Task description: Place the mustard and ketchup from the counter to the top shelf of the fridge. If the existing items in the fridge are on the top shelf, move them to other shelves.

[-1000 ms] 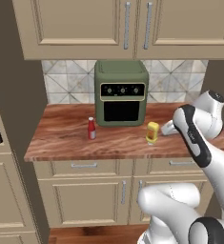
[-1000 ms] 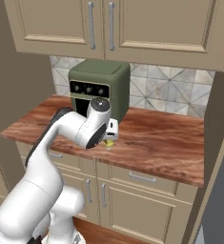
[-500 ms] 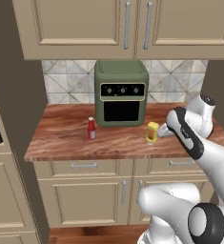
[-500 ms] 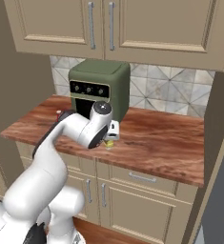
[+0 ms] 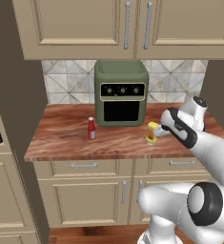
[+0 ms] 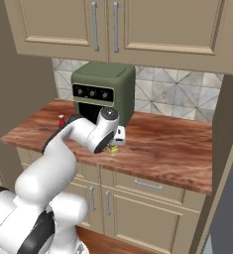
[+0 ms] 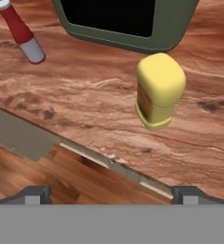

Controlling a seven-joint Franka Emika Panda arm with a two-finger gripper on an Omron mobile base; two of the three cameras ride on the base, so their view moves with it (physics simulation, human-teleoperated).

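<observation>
hand view: i see the mustard bottle [image 7: 159,90] standing on the counter [image 7: 85,100], a little to the 1 o'clock side of centre, cap end toward the camera's bottom. the green toaster oven [image 7: 127,21] sits right behind it at 12 o'clock, not touching as far as i can tell. the ketchup bottle [image 7: 22,31] is at 10 o'clock, well apart from the mustard. the two fingertips [image 7: 35,194] show at the far left and far right of the bottom edge, so the jaws stand wide with nothing between them; the mustard is ahead of them, not yet inside the gap.

left base view: the gripper [image 5: 160,133] hangs just to the 3 o'clock side of the mustard bottle [image 5: 152,132], near the counter's [image 5: 61,143] front half. the ketchup bottle [image 5: 91,128] stands upright at 8 o'clock from the toaster oven [image 5: 121,93], beside its front left corner. beige cupboards [image 5: 75,26] hang above.

right base view: the arm's wrist covers most of the mustard bottle [image 6: 113,149]; i see a yellow sliver below the hand. the ketchup bottle [image 6: 61,120] peeks out at 9 o'clock behind the forearm. i cannot see the fingers clearly here.
</observation>
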